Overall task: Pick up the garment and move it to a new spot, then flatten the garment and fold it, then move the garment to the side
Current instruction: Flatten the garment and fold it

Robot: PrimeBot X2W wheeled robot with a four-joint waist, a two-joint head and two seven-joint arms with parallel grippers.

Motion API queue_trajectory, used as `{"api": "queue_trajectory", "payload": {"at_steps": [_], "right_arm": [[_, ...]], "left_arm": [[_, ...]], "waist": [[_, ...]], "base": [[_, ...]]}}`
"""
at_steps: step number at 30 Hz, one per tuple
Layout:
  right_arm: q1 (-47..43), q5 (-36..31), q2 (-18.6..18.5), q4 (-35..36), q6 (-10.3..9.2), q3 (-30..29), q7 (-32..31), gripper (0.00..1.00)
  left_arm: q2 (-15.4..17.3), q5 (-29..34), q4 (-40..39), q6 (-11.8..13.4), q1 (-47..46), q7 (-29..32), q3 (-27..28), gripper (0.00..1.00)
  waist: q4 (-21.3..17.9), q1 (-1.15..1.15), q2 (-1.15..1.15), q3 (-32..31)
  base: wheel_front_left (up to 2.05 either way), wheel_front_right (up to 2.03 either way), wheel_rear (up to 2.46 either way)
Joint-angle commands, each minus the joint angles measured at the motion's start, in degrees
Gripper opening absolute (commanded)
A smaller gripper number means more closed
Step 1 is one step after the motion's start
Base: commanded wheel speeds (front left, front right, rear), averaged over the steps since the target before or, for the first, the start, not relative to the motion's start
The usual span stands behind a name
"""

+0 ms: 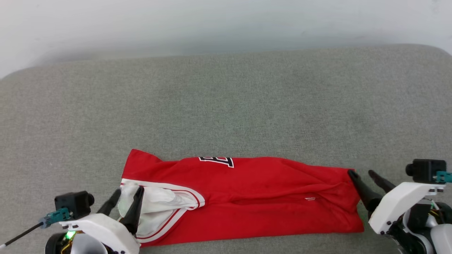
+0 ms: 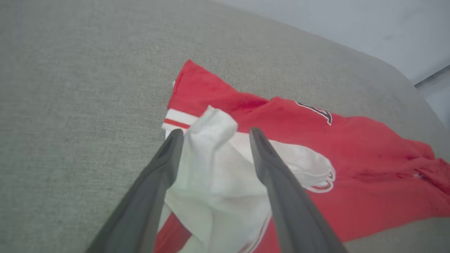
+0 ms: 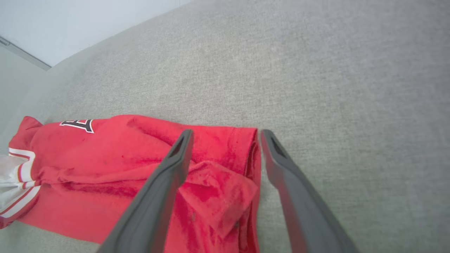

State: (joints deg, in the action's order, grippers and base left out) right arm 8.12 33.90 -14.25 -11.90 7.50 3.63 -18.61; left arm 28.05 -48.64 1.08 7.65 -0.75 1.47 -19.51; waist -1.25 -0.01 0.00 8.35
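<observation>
The garment (image 1: 247, 197), a red jersey with white parts, striped trim and black lettering, lies folded into a long band near the front of the grey cushion. My left gripper (image 1: 128, 194) is open at its left end, fingers spread around a raised bunch of white fabric (image 2: 214, 140). My right gripper (image 1: 360, 173) is open at the garment's right end, with a rumpled red corner (image 3: 218, 189) between its fingers. In the left wrist view the garment (image 2: 351, 168) stretches away to the right. In the right wrist view the garment (image 3: 105, 165) runs off to the left.
The grey fabric cushion (image 1: 226, 106) stretches wide behind and beside the garment. Its far edge meets a pale wall (image 1: 226, 21). The cushion's rounded corners show at the upper left and upper right in the head view.
</observation>
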Motion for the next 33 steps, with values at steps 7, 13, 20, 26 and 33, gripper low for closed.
{"api": "queue_trajectory", "payload": {"at_steps": [7, 13, 20, 26, 33], "right_arm": [[-2.62, -1.5, -1.38, 5.61, -0.01, -4.9, -5.21, 1.0], [-4.61, -3.12, -3.23, 7.29, -0.01, -9.93, -15.18, 1.0], [-6.38, -4.39, -1.93, 7.37, -0.01, -11.86, -22.22, 1.0], [-4.61, -3.36, 0.08, 5.76, -0.01, -11.51, -23.84, 1.0], [-3.69, -2.27, 1.69, 1.27, -0.01, -8.47, -25.71, 1.0]], "left_arm": [[-0.77, 6.03, -4.59, 3.43, -1.48, -6.8, 0.56, 1.0], [-2.07, 11.97, -7.05, 6.08, -2.14, -13.27, 0.03, 1.0], [-2.79, 18.09, -9.89, 7.57, -4.14, -15.74, -0.96, 1.0], [-3.82, 19.66, -11.91, 7.73, -5.39, -16.09, -1.8, 1.0], [-4.85, 20.12, -11.16, 7.07, -6.23, -16.33, -2.09, 1.0]], "waist": [[0.54, 0.01, 0.0, -2.8], [2.43, 0.01, 0.0, -3.8], [5.85, 0.01, 0.0, -2.08], [8.05, 0.01, 0.0, 0.82], [8.92, 0.01, 0.0, 3.17]], "base": [[0.0, 0.0, 0.0], [0.0, 0.0, 0.0], [0.0, 0.0, 0.0], [0.0, 0.0, 0.0], [0.0, 0.0, 0.0]]}}
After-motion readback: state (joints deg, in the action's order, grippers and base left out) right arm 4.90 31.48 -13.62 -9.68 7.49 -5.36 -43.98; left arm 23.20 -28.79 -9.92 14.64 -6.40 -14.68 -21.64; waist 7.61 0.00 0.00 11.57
